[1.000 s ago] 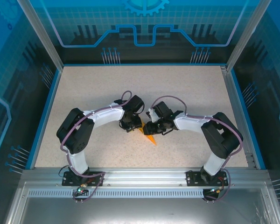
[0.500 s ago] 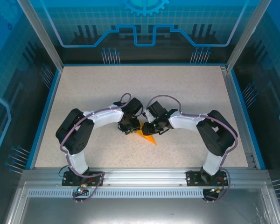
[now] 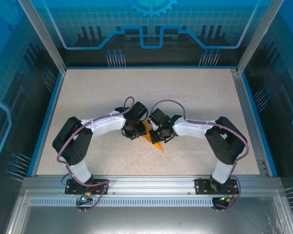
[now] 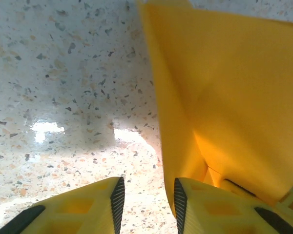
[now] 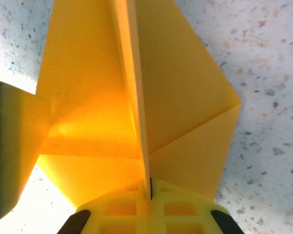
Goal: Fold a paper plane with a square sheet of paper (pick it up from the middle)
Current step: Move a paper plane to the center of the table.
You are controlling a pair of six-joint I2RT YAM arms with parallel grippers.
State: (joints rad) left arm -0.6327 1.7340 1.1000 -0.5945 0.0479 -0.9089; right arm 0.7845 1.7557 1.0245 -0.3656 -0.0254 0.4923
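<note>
Where the right hand (image 5: 149, 187) is clenched, it grasps the raised centre fold of the paper (image 5: 180, 92), which spreads to both sides ahead of it. The left hand (image 4: 147, 195) is released, with bare tabletop (image 4: 63, 97) between its jaws. The paper rises just beyond one finger (image 4: 210, 207).

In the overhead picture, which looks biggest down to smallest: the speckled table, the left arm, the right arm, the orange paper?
1. speckled table
2. left arm and right arm, alike, so unranked
3. orange paper, partly hidden by the arms
</note>
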